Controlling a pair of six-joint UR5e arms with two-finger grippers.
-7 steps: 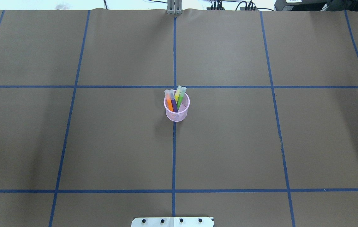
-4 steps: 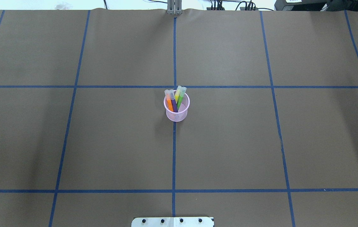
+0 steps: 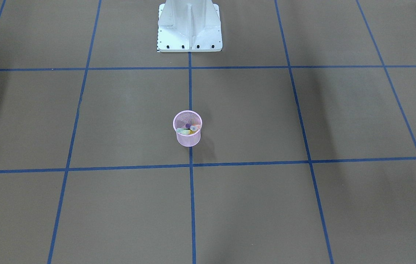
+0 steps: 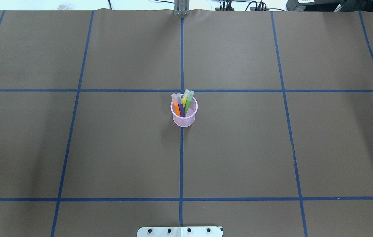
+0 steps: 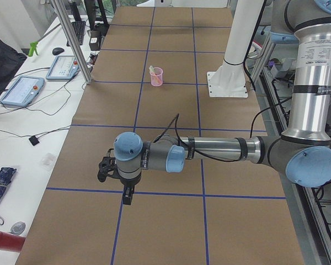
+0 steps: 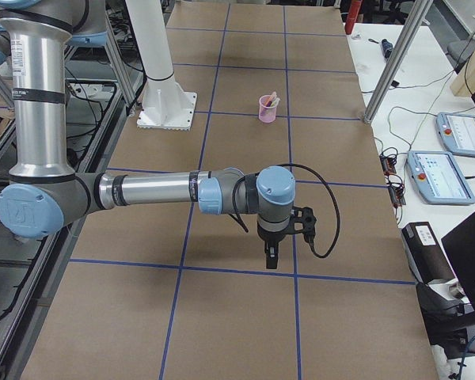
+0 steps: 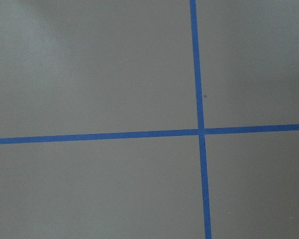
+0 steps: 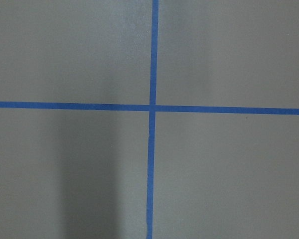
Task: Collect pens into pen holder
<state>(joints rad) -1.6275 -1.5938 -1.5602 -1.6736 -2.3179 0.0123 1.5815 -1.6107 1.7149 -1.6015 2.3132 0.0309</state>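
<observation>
The pink mesh pen holder (image 4: 184, 119) stands upright at the middle of the table, on the centre tape line. Several pens lean inside it with their whitish caps up: an orange pen (image 4: 176, 108), a purple pen (image 4: 181, 110), a green pen (image 4: 188, 104) and a yellowish pen (image 4: 185, 98). In the front-facing view only their cap ends show inside the holder (image 3: 188, 140). My left gripper (image 5: 128, 196) and right gripper (image 6: 271, 257) hang over bare paper at the table's two ends, far from the holder. I cannot tell whether either is open or shut.
Brown paper with a blue tape grid covers the table. The robot's white base (image 3: 189, 25) stands at the near edge in the middle. Teach pendants lie on the side benches (image 5: 22, 91) (image 6: 447, 174). Both wrist views show only tape crossings.
</observation>
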